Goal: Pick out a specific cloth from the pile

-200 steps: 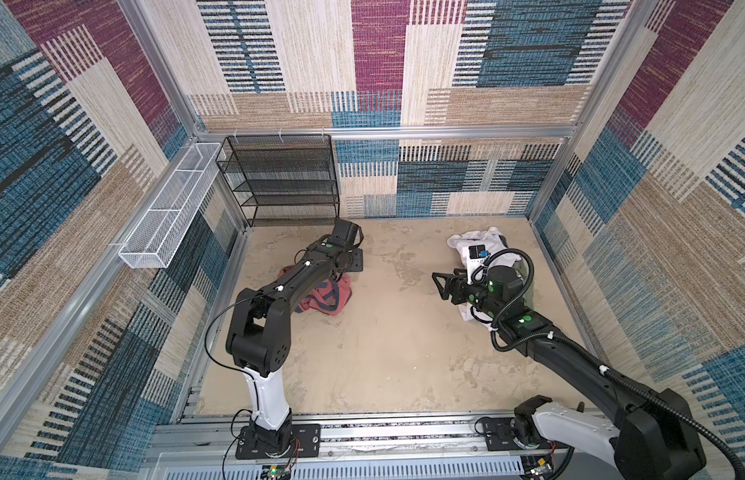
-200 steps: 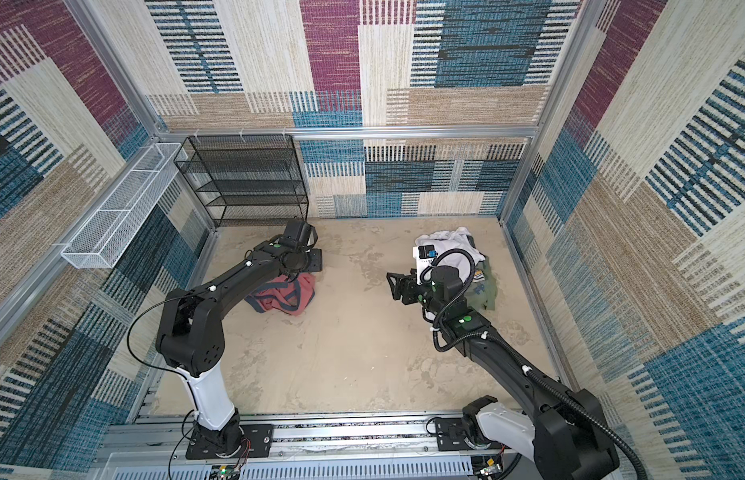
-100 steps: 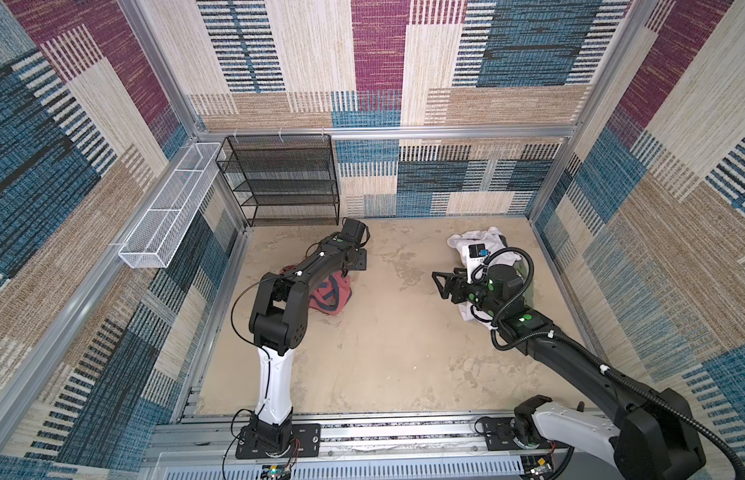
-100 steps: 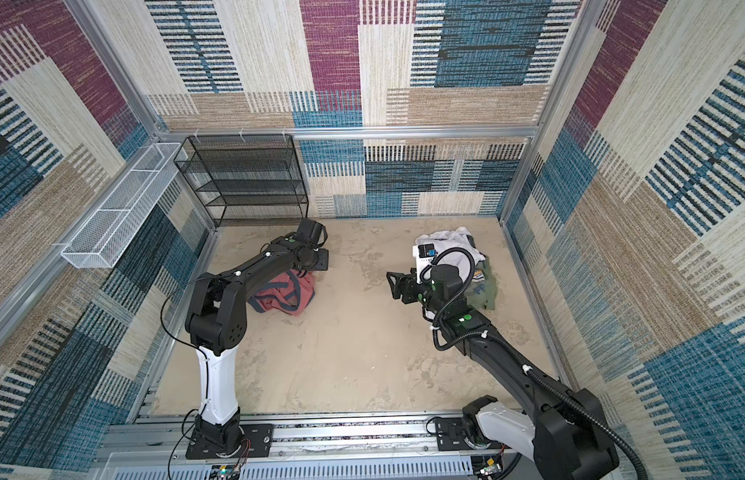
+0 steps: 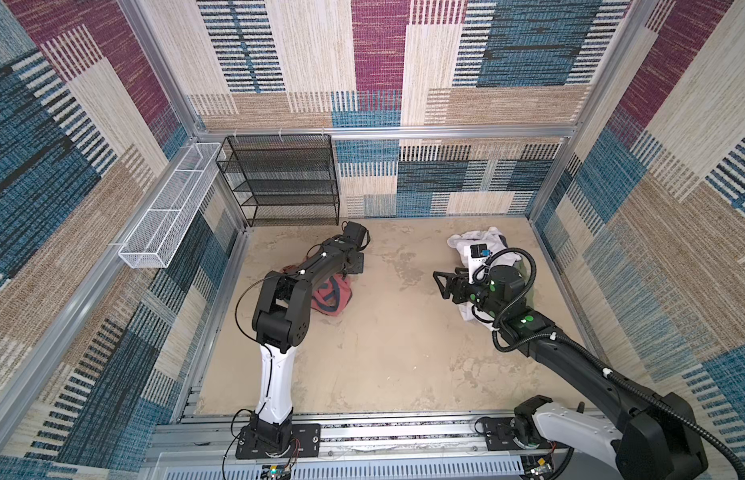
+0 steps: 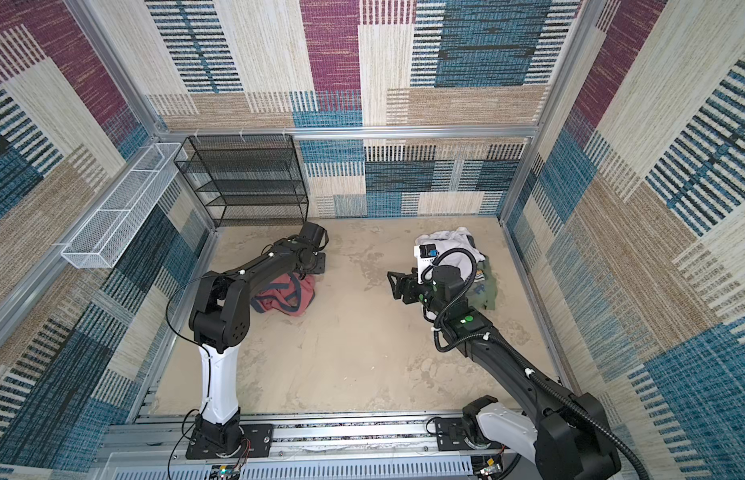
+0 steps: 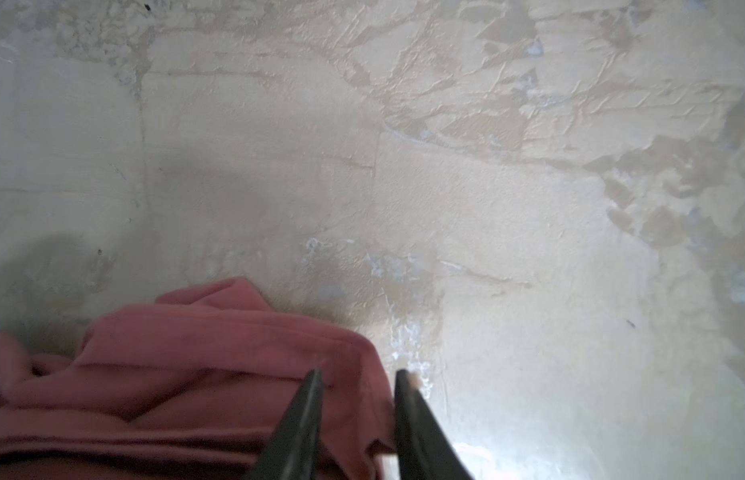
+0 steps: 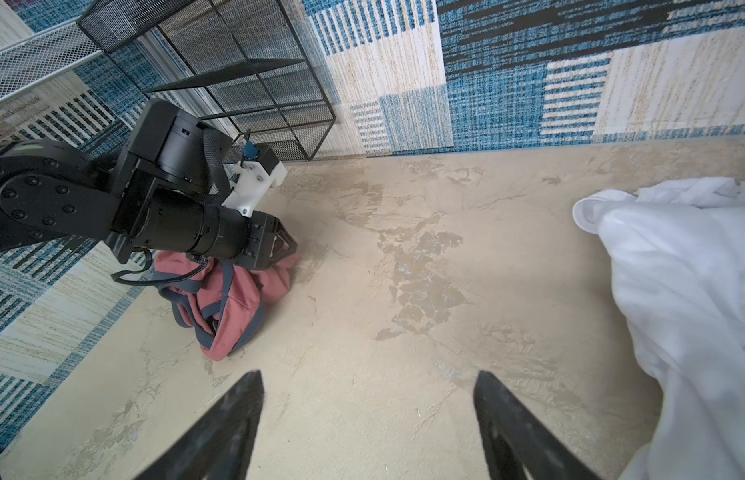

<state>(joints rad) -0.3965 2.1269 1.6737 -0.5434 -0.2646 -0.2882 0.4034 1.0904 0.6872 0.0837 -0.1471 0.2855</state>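
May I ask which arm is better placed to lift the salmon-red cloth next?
Left: the left end effector has a fold of the cloth between its jaws; the right end effector hangs open over bare floor.

No legible text anywhere, faint print on the white wrist camera mount (image 5: 475, 262) too small, small patch in the pile (image 6: 485, 291) blurred

One cloth (image 5: 335, 291), one pile (image 5: 493, 237), one rack (image 5: 279, 183)
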